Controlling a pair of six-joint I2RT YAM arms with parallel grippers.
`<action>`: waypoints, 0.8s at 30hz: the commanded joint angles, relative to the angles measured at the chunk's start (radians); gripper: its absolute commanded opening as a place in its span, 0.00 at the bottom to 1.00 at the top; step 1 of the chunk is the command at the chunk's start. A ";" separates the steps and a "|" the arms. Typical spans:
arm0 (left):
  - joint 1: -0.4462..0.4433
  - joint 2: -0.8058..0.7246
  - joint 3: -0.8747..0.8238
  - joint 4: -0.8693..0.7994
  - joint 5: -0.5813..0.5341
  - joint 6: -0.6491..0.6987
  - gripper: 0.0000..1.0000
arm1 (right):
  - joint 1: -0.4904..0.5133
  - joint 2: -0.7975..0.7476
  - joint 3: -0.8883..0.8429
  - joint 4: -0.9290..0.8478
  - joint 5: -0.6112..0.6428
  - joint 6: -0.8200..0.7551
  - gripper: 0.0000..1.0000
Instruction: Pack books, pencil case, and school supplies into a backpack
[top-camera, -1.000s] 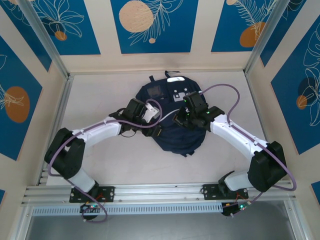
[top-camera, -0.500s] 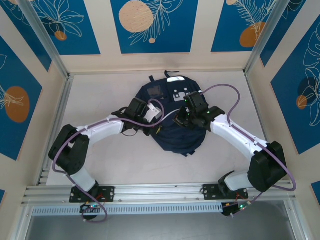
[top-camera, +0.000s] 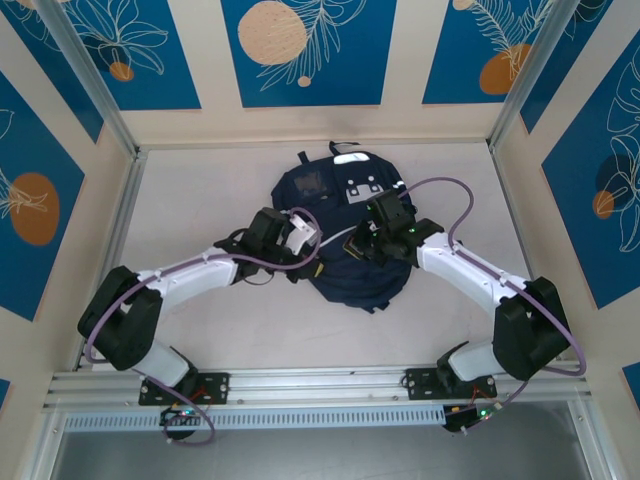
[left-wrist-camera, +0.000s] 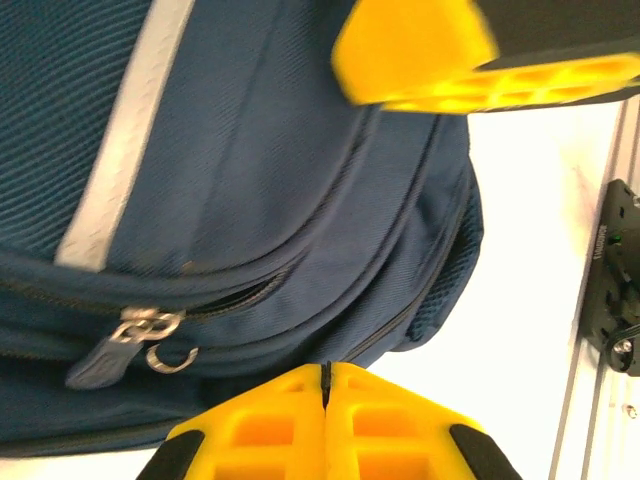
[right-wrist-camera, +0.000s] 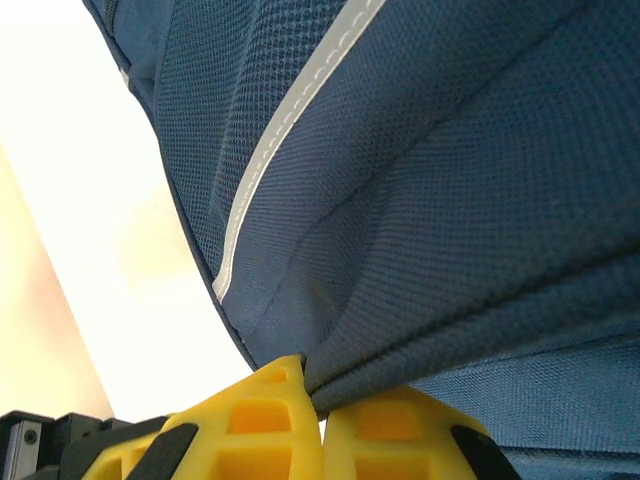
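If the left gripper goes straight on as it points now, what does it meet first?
Probably the backpack: its blue fabric lies just ahead of the left gripper, though depth is unclear.

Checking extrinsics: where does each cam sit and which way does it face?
Top external: above and behind the bases, looking down; both arms, left gripper and right gripper at the backpack.
Left wrist: on left arm, facing the backpack past shut fingers.
Right wrist: likewise, fingers pinching backpack fabric.
Shared: both wrist views show the white stripe.
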 joint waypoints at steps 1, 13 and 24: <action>-0.011 -0.026 -0.022 0.042 -0.026 -0.032 0.00 | 0.006 0.009 -0.013 0.047 -0.016 0.015 0.00; 0.056 0.033 0.067 -0.091 -0.112 0.076 0.52 | -0.039 -0.071 0.004 -0.026 0.003 -0.019 0.00; 0.057 0.179 0.239 -0.203 -0.044 0.225 0.51 | -0.086 -0.071 0.029 -0.031 -0.043 -0.041 0.00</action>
